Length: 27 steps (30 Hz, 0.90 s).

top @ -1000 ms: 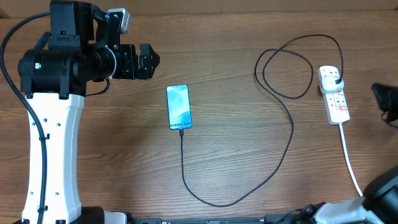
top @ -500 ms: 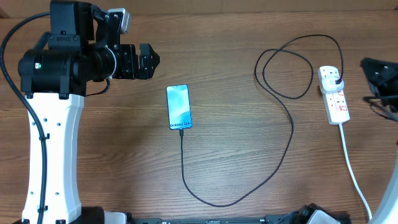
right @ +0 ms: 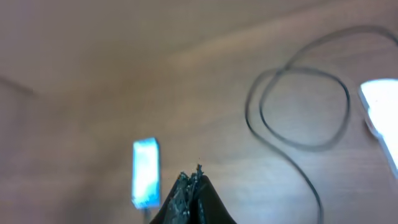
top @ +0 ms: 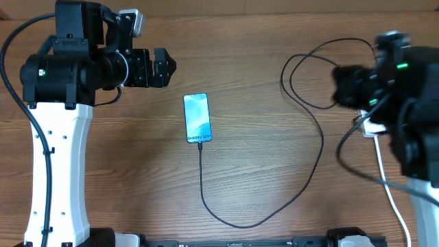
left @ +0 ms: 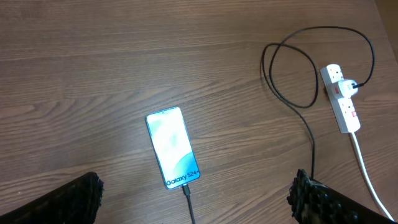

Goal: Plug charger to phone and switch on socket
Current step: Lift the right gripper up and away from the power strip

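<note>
1. The right arm [top: 398, 89] has swung in from the frame's far right edge within the last second. It now hangs, motion-blurred, over the white oblong power strip [left: 344, 102], which lies well to the right of the slim, black-edged phone [top: 197, 118] with its lit blue-white screen.
2. The right pincer [right: 189, 186] is pressed together and holds nothing, its tips showing as one dark point in its own blurred camera view.
3. The left pincer [top: 167, 66] has not stirred. It hovers up and to the left of the phone with its jaws spread wide and empty.
4. The phone lies flat on the brown wooden counter [top: 260, 171], in the same spot as a second ago.
5. The thin black charger cable [top: 320, 147] meets the phone's lower edge, sweeps right in a wide curve, loops once and runs on to the power strip.
6. In the left wrist view its white plug [left: 348, 86] sits in the strip's middle outlet.
7. The cable therefore looks connected at both ends, leaving the switch as the remaining step.
8. The strip's red switches [left: 339, 94] are too small to read as on or off.
9. With its tips closed to a point, the right pincer is high above them.
</note>
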Tool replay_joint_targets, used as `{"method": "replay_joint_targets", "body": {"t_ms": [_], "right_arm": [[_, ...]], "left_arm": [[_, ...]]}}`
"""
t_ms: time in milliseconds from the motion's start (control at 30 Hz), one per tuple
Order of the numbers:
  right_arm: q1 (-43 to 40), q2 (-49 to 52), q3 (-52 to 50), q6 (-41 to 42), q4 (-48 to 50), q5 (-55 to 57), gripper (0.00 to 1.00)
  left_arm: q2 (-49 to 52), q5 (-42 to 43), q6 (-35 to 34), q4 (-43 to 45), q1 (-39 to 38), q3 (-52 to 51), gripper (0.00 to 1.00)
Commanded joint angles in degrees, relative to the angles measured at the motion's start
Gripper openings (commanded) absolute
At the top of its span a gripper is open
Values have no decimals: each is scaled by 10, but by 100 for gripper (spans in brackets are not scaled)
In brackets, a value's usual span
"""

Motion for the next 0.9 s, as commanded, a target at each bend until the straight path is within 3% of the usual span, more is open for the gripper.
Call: {"method": "replay_joint_targets", "body": {"t_ms": [0,267,433,600,633,867], "right_arm": [[56,5,10,-28,-31,122,4],[83,38,10,-104,-84,142,14],[83,45,10,-108,-80,140,43],[83,45,10,-108,-79,140,96],[83,45,10,-108,-81,138,100],[83,45,10,-108,-102,138,100]], "left_arm": [[4,4,2,0,2,-3,100],[4,4,2,0,2,-3,99],[4,4,3,0,2,-3,99],[4,4,2,0,2,-3,100],[4,4,2,0,2,-3,100],[4,4,2,0,2,-3,99]]}}
